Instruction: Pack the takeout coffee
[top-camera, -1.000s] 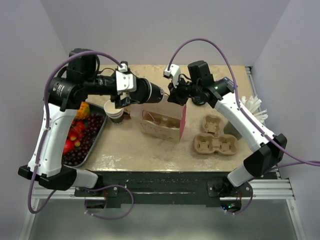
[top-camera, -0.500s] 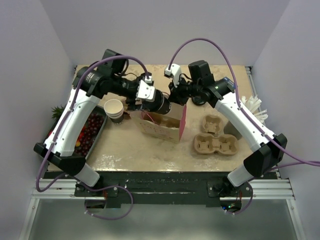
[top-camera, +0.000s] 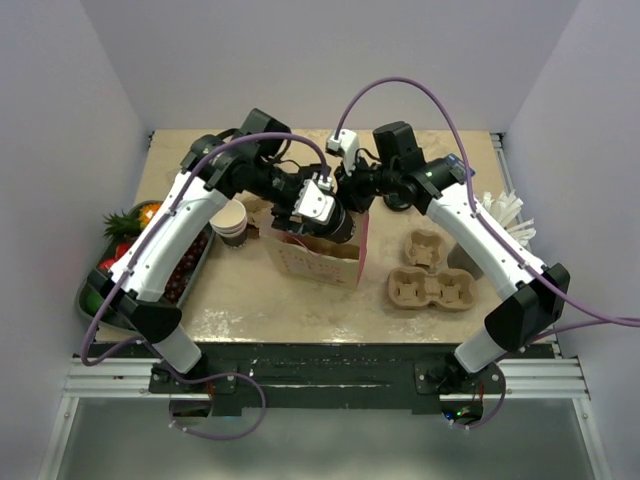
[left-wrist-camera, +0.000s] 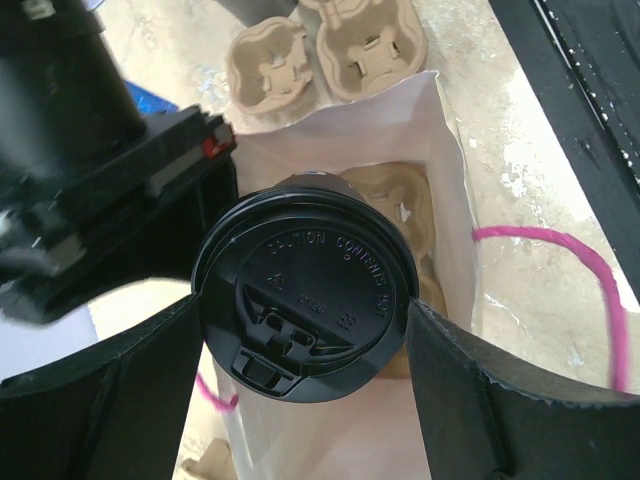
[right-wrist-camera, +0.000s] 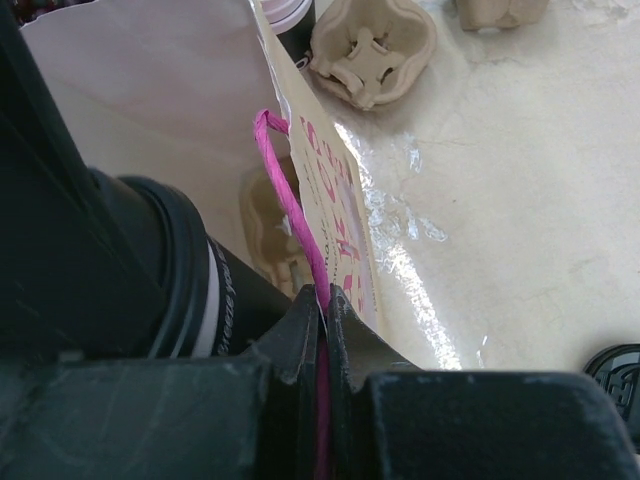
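Over the open paper bag (left-wrist-camera: 441, 150), the left gripper (left-wrist-camera: 305, 360) is clamping the coffee cup (left-wrist-camera: 303, 285) while the right gripper (right-wrist-camera: 322, 318) is pinching the pink handle (right-wrist-camera: 283, 185). The cup should be going down upright into the cup tray (left-wrist-camera: 400, 195).

The left tool (top-camera: 338, 227) hangs over the open paper bag (top-camera: 305, 258), the right tool (top-camera: 353, 200) at its far rim.

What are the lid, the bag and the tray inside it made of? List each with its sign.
Lid: black plastic, likely; glossy, moulded lettering.
Bag: white paper; matte, folded walls.
Tray: tan moulded pulp, it seems; rough, fibrous look.
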